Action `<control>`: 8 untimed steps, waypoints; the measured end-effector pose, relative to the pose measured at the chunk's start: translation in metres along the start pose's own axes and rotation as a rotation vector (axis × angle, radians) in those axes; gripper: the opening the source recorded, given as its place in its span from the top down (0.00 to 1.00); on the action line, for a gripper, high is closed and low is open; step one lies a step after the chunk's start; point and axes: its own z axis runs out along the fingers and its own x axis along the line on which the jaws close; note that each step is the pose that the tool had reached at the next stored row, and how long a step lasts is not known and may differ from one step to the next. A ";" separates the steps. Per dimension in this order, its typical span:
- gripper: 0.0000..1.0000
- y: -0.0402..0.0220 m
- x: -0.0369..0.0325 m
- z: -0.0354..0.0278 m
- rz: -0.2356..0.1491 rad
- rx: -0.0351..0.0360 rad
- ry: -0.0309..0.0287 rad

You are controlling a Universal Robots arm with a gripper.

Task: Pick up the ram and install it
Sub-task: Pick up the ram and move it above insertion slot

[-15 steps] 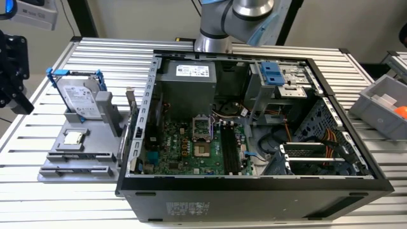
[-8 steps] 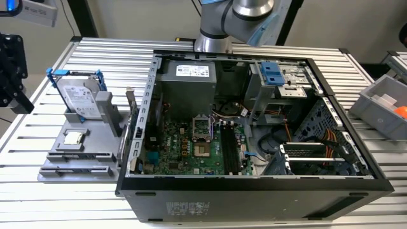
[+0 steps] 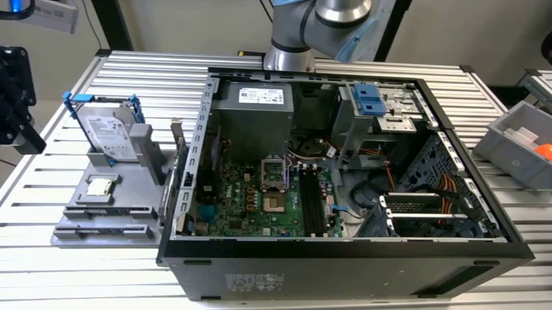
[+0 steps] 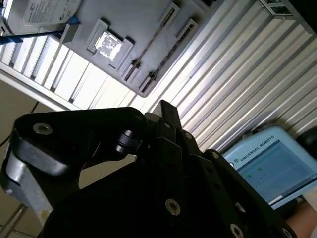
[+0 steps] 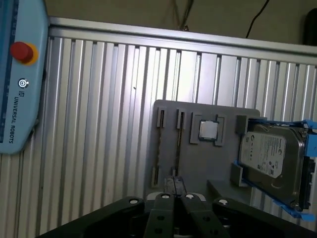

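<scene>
Apparently the ram (image 5: 159, 146) stands on edge in the grey holder (image 3: 128, 197) on the desk, at the exterior view's left of the open case (image 3: 345, 161). It looks light, stiff and fragile, so hold its long faces mid-length. The pincer (image 5: 173, 184) is closed and empty.

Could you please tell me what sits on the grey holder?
The hard drive stands upright in its blue frame, the processor chip lies flat, and two long slots sit beside it; their contents are unclear.
</scene>
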 end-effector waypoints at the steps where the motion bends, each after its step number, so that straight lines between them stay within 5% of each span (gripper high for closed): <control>1: 1.00 -0.0001 0.0000 0.0000 0.000 0.0000 0.0000; 8: 1.00 -0.0010 -0.0007 0.0001 0.000 0.0001 -0.0001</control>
